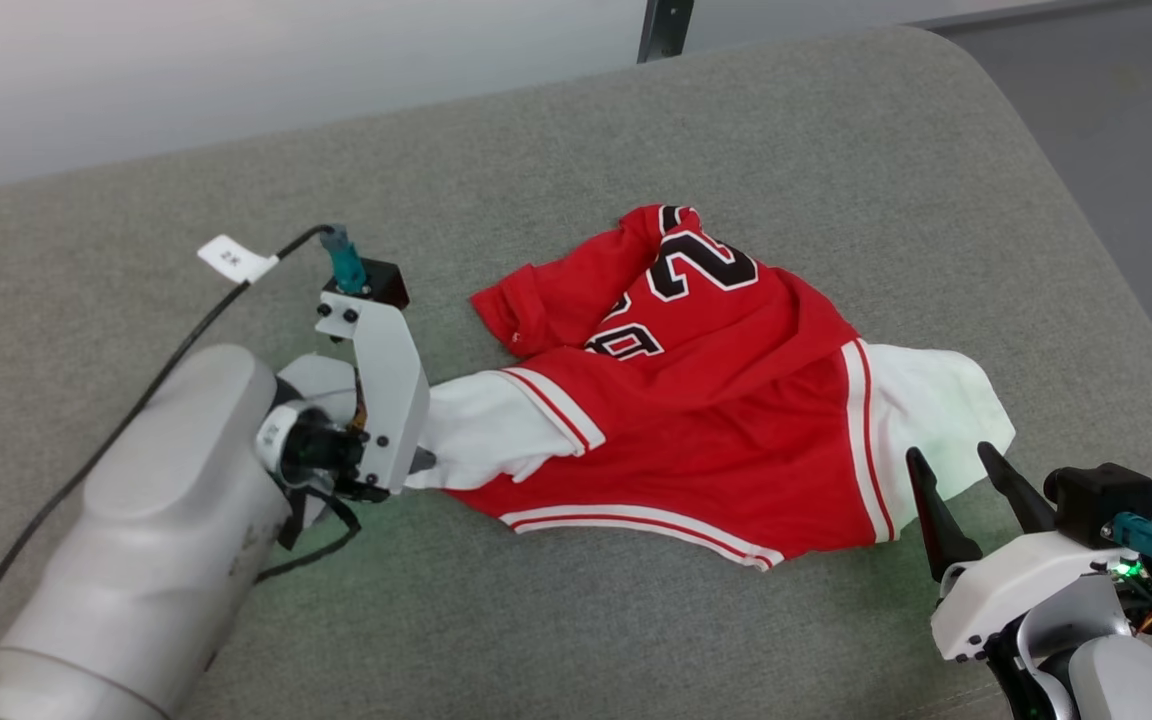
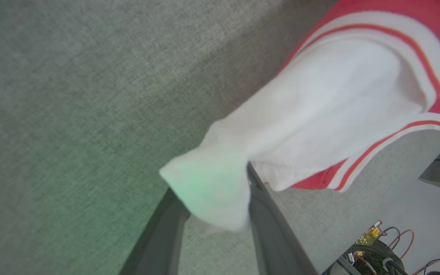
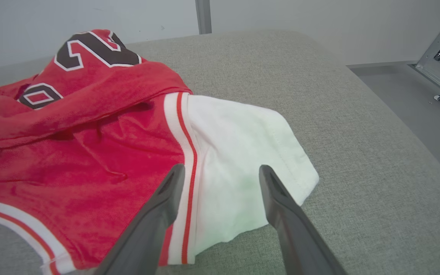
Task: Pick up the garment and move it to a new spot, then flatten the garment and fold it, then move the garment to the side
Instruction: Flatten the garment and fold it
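The garment [image 1: 716, 400] lies crumpled on the grey cushioned surface [image 1: 636, 130], red with black white-outlined numbers facing up and a white sleeve sticking out at each side. My left gripper [image 1: 423, 462] is at the tip of the left sleeve. In the left wrist view the sleeve [image 2: 338, 95] ends bunched between the fingers of the left gripper [image 2: 209, 177], which stand apart on either side of it. My right gripper [image 1: 948, 452] is open just short of the right sleeve. In the right wrist view the right gripper [image 3: 221, 167] hovers over that sleeve's hem on the garment [image 3: 90, 152].
The surface curves down to a grey floor [image 1: 1136, 120] on the right. A dark post [image 1: 666, 25] stands behind the far edge. A black cable with a white tag [image 1: 236, 258] runs along my left arm. A metal frame on casters [image 3: 439, 76] stands on the floor.
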You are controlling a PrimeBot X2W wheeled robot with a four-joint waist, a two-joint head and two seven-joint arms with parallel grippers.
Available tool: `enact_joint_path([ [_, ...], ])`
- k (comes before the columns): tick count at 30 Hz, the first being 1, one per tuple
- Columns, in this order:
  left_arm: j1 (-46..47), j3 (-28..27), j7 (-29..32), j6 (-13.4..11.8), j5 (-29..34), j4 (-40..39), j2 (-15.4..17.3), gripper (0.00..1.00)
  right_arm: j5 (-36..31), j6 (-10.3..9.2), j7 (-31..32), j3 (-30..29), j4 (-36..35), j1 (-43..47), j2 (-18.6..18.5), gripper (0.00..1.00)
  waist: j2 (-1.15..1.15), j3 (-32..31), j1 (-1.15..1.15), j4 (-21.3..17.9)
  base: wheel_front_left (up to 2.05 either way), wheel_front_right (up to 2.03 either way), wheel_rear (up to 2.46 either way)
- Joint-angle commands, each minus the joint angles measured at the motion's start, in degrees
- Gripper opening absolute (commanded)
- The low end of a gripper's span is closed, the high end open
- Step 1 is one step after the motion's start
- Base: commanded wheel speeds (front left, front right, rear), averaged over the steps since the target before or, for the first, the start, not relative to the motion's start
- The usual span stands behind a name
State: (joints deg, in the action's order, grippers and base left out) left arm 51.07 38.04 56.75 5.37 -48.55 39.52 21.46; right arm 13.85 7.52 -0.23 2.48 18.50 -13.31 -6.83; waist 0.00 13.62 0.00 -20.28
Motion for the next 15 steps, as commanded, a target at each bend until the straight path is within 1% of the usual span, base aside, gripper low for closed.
enact_joint_path([
  [1,0.2,0.2,0.2,0.3,-0.1,1.5,-0.5,0.49,0.3,-0.06,0.0,0.1,0.1,-0.7,0.2,1.00,0.00,0.3,0.00,-0.3,0.00,0.00,0.00],
  [2,0.5,0.5,0.2,0.4,0.0,2.3,-0.8,0.41,0.3,-0.06,0.1,0.1,0.1,-0.8,0.2,1.00,0.00,0.4,0.00,-0.3,0.00,0.00,0.00],
  [3,0.9,0.9,0.0,0.6,0.5,3.2,-1.0,0.00,0.4,-0.06,0.2,0.1,0.1,-1.0,0.2,1.00,0.00,0.4,0.00,-0.3,0.00,0.00,0.00],
  [8,2.2,1.9,-1.9,1.2,0.9,5.3,-1.5,0.00,0.4,-0.06,0.4,0.7,0.1,-1.5,0.3,1.00,0.00,0.6,0.00,-0.2,0.00,0.00,0.00],
  [15,4.7,3.2,-2.9,2.0,0.4,7.1,-1.2,0.00,0.5,-0.06,4.1,2.4,0.1,-2.7,-1.9,1.00,0.00,0.5,0.00,0.6,0.00,0.00,0.00],
])
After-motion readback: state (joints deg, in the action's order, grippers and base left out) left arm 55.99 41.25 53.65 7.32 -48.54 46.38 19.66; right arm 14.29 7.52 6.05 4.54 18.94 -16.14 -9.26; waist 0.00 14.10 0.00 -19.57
